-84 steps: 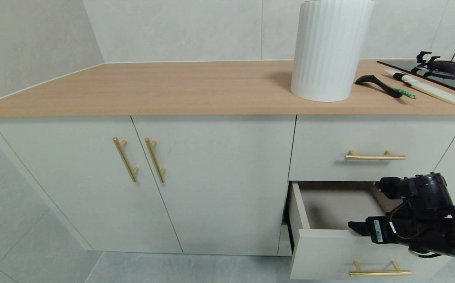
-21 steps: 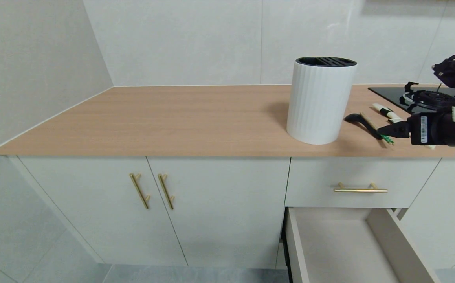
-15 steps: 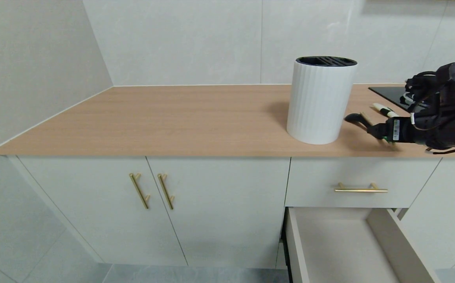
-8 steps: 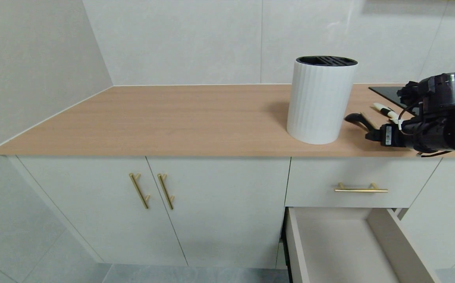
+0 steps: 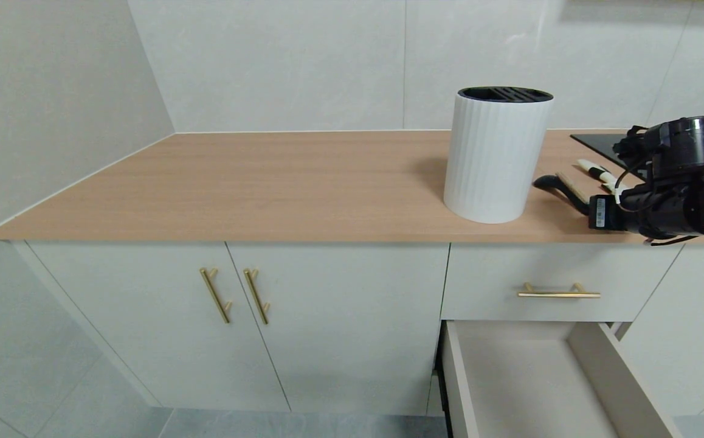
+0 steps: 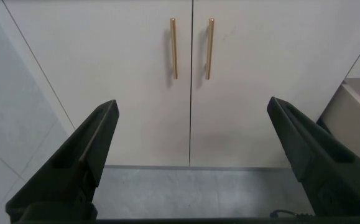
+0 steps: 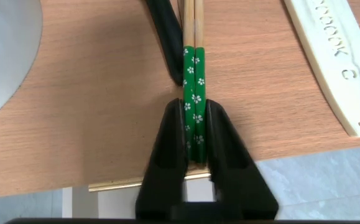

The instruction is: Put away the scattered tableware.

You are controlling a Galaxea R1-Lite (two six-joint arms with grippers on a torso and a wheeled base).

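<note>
Right wrist view: raised lettering running along white plastic knife-shaped piece (image 7: 332, 62). White printed sticker (image 5: 599, 213) showing on right gripper (image 7: 195, 112), too small for reading. Black pincer pinching green flower-patterned ends of wooden chopsticks pair (image 7: 194, 74), lying flat at front edge of wooden countertop (image 7: 92, 112), just beside black curved utensil handle (image 7: 165, 37). Right arm holding low, level. Left gripper (image 6: 192, 104) hanging spread wide, facing white cabinet doors (image 6: 136, 99).

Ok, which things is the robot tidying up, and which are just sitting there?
Job: chopsticks held by the right gripper, black utensil, white knife, open drawer, maybe the white slotted holder.
Just there: stove, cupboard doors, closed drawer.
</note>
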